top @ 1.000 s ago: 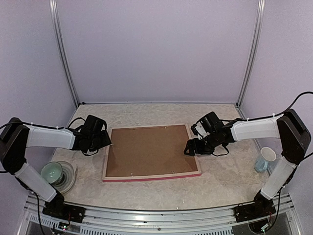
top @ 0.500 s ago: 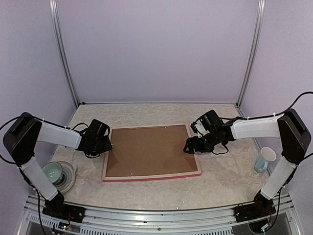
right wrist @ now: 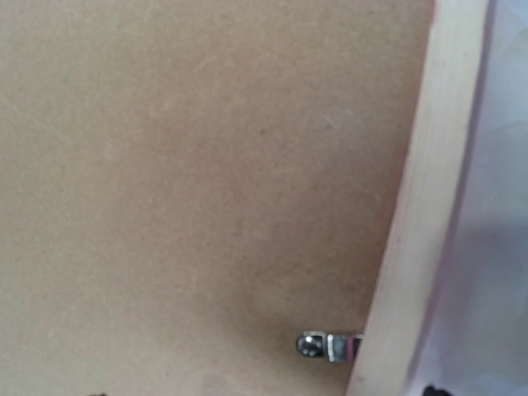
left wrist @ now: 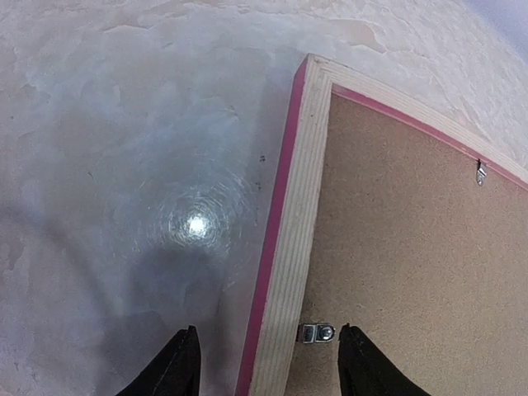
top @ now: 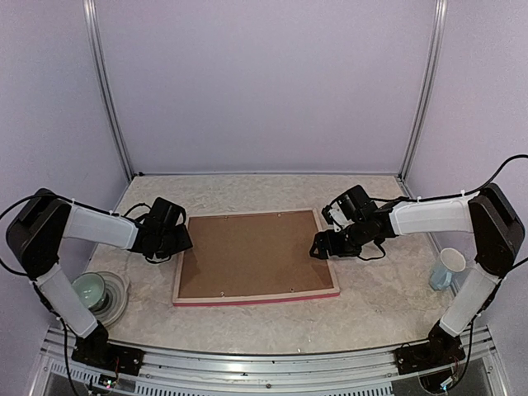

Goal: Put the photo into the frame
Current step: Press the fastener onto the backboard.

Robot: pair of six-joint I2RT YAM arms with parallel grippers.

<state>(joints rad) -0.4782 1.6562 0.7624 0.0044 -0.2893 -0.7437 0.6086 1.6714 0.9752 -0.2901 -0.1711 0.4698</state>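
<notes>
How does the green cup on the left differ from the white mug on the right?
The green cup is low and wide; the white mug is taller and narrower. The green cup sits on a plate; the white mug stands directly on the table. Both have the mouth facing up and stand apart from the frame.

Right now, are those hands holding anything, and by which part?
Nothing is held. The left hand and right hand hang open over the frame's side edges.
</notes>
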